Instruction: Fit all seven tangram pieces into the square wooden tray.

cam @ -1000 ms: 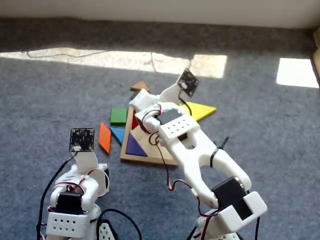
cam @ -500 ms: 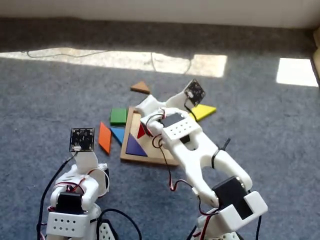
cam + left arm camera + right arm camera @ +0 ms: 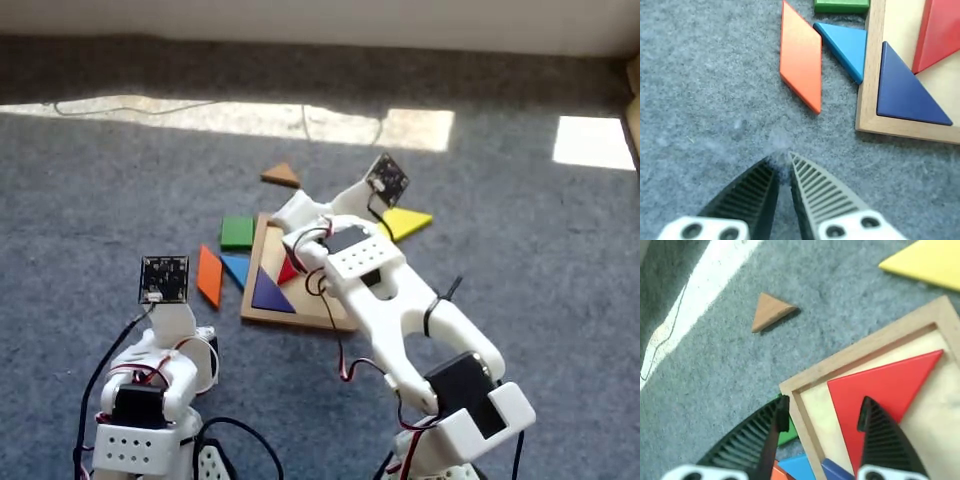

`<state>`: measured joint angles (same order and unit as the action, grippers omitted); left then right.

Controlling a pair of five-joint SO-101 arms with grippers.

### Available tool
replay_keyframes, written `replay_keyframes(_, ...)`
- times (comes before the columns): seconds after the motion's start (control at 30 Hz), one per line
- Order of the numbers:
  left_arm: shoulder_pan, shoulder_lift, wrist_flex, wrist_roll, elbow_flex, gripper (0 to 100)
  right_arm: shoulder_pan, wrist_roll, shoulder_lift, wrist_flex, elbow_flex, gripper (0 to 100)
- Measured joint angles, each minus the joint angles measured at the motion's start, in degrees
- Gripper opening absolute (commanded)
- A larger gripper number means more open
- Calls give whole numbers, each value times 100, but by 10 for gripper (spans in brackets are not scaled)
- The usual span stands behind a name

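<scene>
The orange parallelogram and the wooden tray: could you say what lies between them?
A light blue triangle, flat on the carpet, as the left wrist view shows.

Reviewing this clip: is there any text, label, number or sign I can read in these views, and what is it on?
No readable text in these views.
Wooden tray: bare wood, no print.
Red triangle and orange piece: plain coloured faces, as on the other pieces.
Black circuit board on an arm's wrist: any markings are too small to read.
</scene>
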<state>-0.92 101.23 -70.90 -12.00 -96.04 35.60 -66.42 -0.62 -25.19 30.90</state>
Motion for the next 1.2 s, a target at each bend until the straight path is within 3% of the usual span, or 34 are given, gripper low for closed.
replay_keyframes(0.23,0,0,0,0,0,5,0,466,9,-378,0,192)
replay_keyframes(0.37,0,0,0,0,0,5,26,1266,9,-695,0,183)
replay_keyframes(0.57,0,0,0,0,0,5,378,1952,9,-668,0,0)
replay_keyframes(0.67,0,0,0,0,0,5,404,2303,9,-387,0,9)
replay_keyframes(0.87,0,0,0,0,0,5,422,2462,9,229,0,4)
replay_keyframes(1.2,0,0,0,0,0,5,510,2470,-782,193,70,4)
